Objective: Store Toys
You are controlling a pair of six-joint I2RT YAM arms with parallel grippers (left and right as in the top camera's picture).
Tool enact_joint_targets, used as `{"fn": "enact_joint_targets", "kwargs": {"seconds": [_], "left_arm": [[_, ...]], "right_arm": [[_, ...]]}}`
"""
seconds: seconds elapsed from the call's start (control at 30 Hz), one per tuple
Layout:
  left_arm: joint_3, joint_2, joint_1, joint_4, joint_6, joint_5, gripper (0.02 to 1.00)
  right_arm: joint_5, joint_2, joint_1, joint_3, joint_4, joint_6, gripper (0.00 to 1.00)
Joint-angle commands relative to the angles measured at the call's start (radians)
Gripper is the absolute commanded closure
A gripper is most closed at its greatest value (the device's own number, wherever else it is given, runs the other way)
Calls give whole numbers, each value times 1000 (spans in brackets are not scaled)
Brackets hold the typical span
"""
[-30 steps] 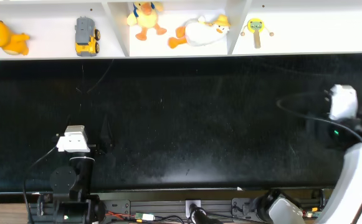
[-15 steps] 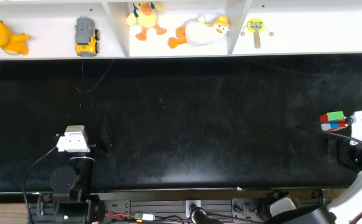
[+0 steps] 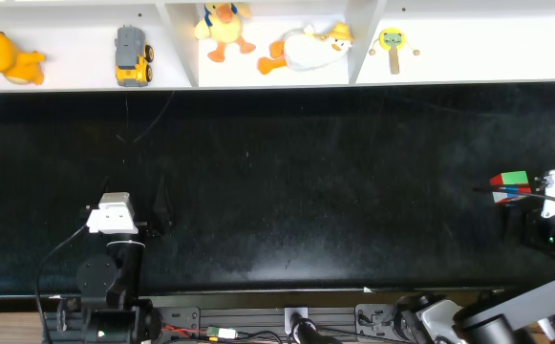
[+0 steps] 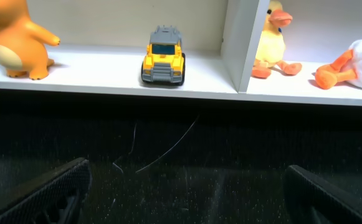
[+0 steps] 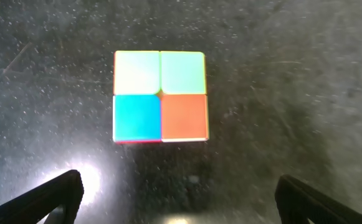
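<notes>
We get even overhead light in the top view: white shelf (image 3: 277,78) near blown out, black mat (image 3: 277,191) dim with faint sheen. Right wrist view has a hot glare patch (image 5: 92,177) on the mat near the cube (image 5: 160,96); cube faces bright, dark shadow along one edge. In the left wrist view the yellow truck (image 4: 163,56) casts a short soft shadow, and the left gripper (image 4: 187,186) fingers (image 4: 50,190) are dark and out of focus.
</notes>
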Motion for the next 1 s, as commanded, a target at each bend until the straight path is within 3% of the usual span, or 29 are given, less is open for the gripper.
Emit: {"fn": "enact_joint_targets", "kwargs": {"seconds": [0.03, 0.37, 0.6, 1.0], "left_arm": [[-1, -10, -4, -3, -11, 10, 20], [-1, -10, -4, -3, -11, 10, 20], [-2, -10, -4, -3, -11, 10, 20], [-1, -10, -4, -3, -11, 10, 20]], "right_arm": [[-103, 32, 8, -7, 17, 17, 5], [-121, 57, 80, -7, 91, 88, 7], [-58, 79, 119, -7, 86, 154, 5], [-24, 119, 119, -7, 90, 155, 16]]}}
